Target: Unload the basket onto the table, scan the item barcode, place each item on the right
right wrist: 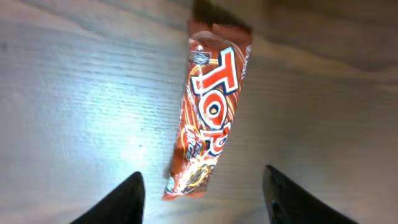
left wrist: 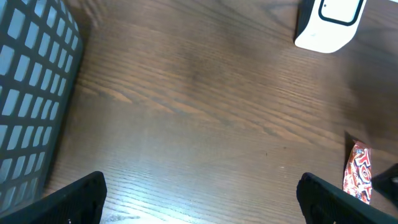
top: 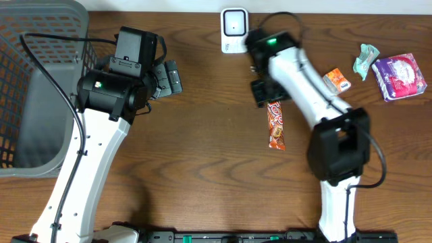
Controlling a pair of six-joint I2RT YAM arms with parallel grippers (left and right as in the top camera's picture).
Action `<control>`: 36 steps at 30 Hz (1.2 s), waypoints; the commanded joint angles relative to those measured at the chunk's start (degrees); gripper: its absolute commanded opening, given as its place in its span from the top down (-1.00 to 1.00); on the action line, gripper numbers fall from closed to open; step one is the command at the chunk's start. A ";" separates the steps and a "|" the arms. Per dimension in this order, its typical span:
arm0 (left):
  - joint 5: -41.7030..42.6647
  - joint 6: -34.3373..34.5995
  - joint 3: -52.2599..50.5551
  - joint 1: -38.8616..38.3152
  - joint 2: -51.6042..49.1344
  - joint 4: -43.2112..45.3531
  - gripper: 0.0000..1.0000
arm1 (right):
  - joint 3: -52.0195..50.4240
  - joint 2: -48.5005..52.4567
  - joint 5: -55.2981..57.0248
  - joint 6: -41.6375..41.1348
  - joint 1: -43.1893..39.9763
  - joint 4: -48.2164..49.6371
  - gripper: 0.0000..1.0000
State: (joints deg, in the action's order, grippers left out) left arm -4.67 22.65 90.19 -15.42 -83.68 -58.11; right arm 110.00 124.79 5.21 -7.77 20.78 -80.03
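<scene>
An orange-red candy bar wrapper (top: 276,125) lies flat on the wooden table, below the white barcode scanner (top: 233,28) that stands at the back edge. My right gripper (top: 263,91) hovers over the bar's far end. In the right wrist view the bar (right wrist: 208,118) lies lengthwise on the wood, its near end between the spread fingers of my right gripper (right wrist: 205,193), which touch nothing. My left gripper (top: 169,77) is open over bare wood to the left. The left wrist view shows my left gripper (left wrist: 199,193) wide apart, the scanner (left wrist: 326,25) at top right and the bar (left wrist: 359,174) at the right edge.
A grey plastic basket (top: 40,88) fills the left side and shows at the left wrist view's edge (left wrist: 31,93). At the far right lie a small orange packet (top: 336,80), a crumpled green packet (top: 366,59) and a purple pack (top: 399,75).
</scene>
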 commanded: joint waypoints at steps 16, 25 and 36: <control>-0.52 -0.33 0.81 0.24 0.11 -0.13 -0.96 | -21.94 0.04 -9.86 -1.68 -4.55 21.49 0.98; -0.52 -0.33 0.79 0.24 0.11 -0.13 -0.96 | -10.73 -0.17 -12.46 -6.16 -3.69 22.27 0.98; -0.52 -0.33 0.79 0.24 0.11 -0.15 -0.95 | 2.34 0.20 -11.47 -14.32 -1.25 47.08 0.98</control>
State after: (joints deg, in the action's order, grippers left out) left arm -4.67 22.63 90.19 -15.42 -83.68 -58.13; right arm 111.90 124.68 -6.68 -17.85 18.00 -37.10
